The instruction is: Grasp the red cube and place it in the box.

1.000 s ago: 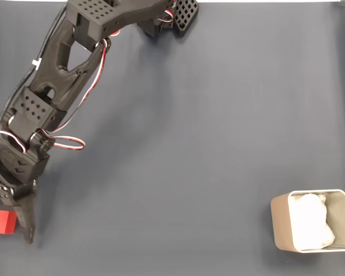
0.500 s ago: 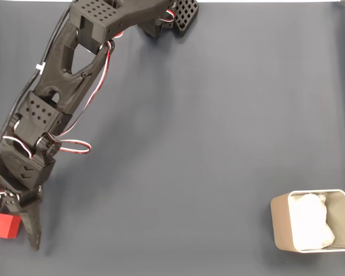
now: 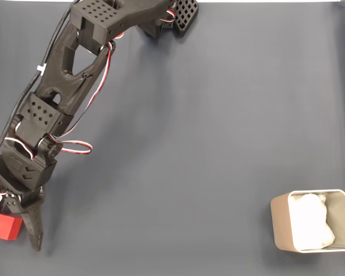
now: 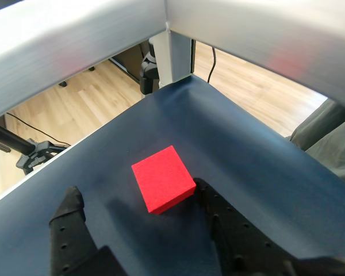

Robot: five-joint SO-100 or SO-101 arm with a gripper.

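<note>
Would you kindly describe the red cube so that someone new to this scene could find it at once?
Start with the dark blue mat in the fixed view and follow the black arm down to its bottom-left corner. There the red cube lies between the open fingers of the gripper, near the mat's edge. It is the one bright red thing, far from the beige box at bottom right.

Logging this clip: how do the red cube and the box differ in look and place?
The red cube is small, solid and bright red; the box is larger, beige, open-topped, with white lining. The cube sits at the fixed view's left edge beside the pincer; the box stands at lower right. Both rest on the dark mat.
</note>
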